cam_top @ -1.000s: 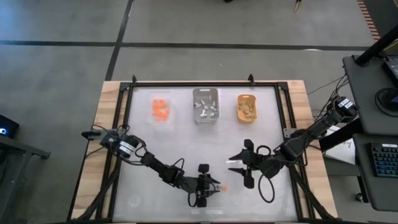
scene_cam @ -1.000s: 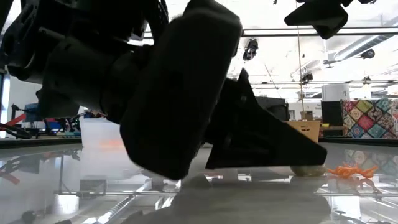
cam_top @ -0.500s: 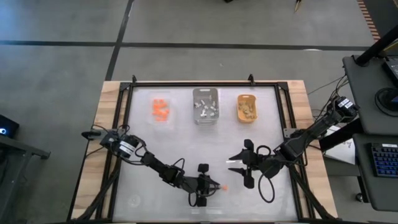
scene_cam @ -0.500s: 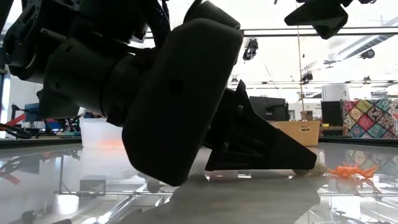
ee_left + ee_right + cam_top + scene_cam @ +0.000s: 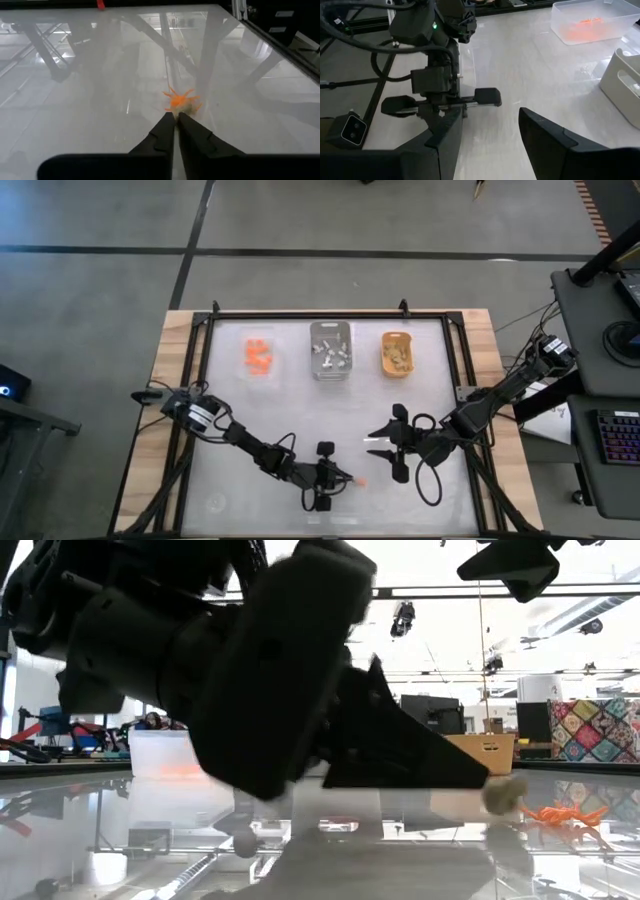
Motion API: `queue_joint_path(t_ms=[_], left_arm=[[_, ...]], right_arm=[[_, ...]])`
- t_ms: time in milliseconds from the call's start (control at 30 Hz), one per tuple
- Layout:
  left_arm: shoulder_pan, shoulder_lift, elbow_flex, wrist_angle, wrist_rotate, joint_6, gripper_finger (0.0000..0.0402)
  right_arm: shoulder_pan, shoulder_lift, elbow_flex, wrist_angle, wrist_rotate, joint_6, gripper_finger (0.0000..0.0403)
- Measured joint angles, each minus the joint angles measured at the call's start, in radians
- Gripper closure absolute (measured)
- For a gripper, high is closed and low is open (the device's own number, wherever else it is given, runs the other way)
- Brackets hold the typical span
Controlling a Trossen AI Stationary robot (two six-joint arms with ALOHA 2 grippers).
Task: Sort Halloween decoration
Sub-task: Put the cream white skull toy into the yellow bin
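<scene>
Fingers of the left hand [image 5: 175,116] are clenched beside an orange trinket [image 5: 181,100] — whether it is pinched is unclear. Best to lift slowly off the surface [image 5: 300,410] — right hand [image 5: 385,445] waits, spread wide.

Pale, glossy bench [image 5: 300,405] in a dark frame. Along the far edge: clear tray [image 5: 258,358], grey tray [image 5: 330,349], orange-yellow tray [image 5: 397,352]. Near the front, an orange spider trinket [image 5: 179,100].
</scene>
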Motion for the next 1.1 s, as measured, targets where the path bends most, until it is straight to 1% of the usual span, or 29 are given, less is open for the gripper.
queue_joint_path(t_ms=[167,300,400,533,667,733,833,933,1000,1100], left_arm=[[0.000,-0.065,-0.069,-0.001,-0.003,0.005,0.0400],[-0.001,-0.145,-0.147,0.039,-0.052,0.036,0.0400],[0.000,-0.209,-0.205,0.066,-0.056,0.055,0.0400],[0.000,-0.293,-0.285,0.133,-0.101,0.100,0.0401],[0.000,-0.371,-0.380,0.268,-0.105,0.117,0.0401],[0.000,-0.396,-0.426,0.368,-0.104,0.130,0.0401],[0.000,-0.400,-0.496,0.554,-0.104,0.150,0.0401],[-0.002,-0.385,-0.546,0.731,-0.105,0.153,0.0401],[-0.002,-0.376,-0.562,0.781,-0.104,0.153,0.0401],[-0.002,-0.373,-0.553,0.777,-0.104,0.150,0.0401]], right_arm=[[0.000,0.000,-0.005,0.005,0.000,-0.004,0.0216],[0.000,0.000,-0.015,0.012,0.024,-0.011,0.0216],[0.000,0.010,-0.033,0.059,0.050,-0.022,0.0216],[0.000,0.042,-0.060,0.163,0.052,-0.057,0.0216],[0.000,0.097,-0.073,0.273,0.052,-0.105,0.0216],[0.000,0.128,-0.072,0.319,0.052,-0.133,0.0216],[0.000,0.181,-0.071,0.403,0.051,-0.175,0.0216],[-0.001,0.237,-0.069,0.526,0.051,-0.238,0.0216],[-0.002,0.277,-0.069,0.614,0.051,-0.286,0.0216],[-0.009,0.327,-0.069,0.741,0.050,-0.358,0.0216]])
